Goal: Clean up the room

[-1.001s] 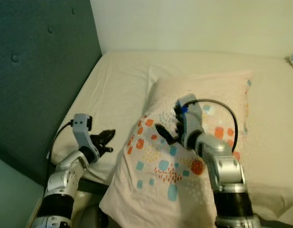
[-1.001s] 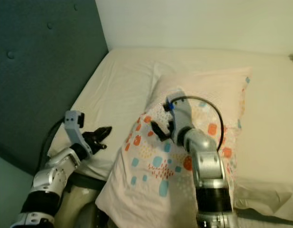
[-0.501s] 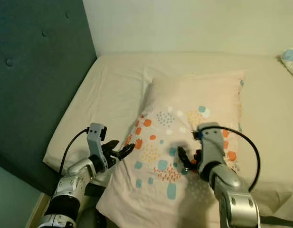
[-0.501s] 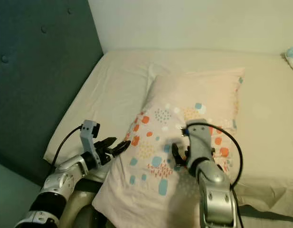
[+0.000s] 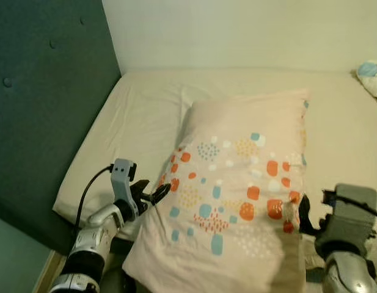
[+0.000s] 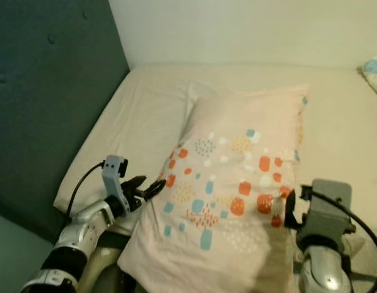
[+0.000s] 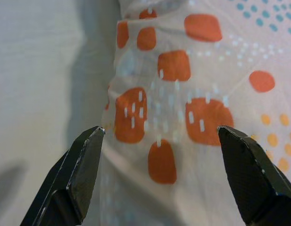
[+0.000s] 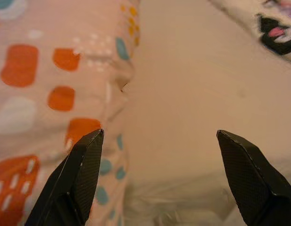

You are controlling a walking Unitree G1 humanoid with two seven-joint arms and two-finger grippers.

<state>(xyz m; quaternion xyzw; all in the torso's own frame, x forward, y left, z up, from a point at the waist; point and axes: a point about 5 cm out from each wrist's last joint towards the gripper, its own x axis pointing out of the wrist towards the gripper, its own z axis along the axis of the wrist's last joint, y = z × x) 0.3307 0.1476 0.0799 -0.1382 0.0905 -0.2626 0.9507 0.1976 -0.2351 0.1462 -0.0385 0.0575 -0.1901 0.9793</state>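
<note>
While the patterned pillow (image 5: pixel 240 189) lies on the bed (image 5: pixel 145 116), the left gripper (image 5: pixel 153 195) and right gripper (image 8: pixel 162 174), both spread, sit at its opposite edges.

Bed (image 5: pixel 145 116) (cream sheet) bears a patterned pillow (image 5: pixel 237 189)
</note>
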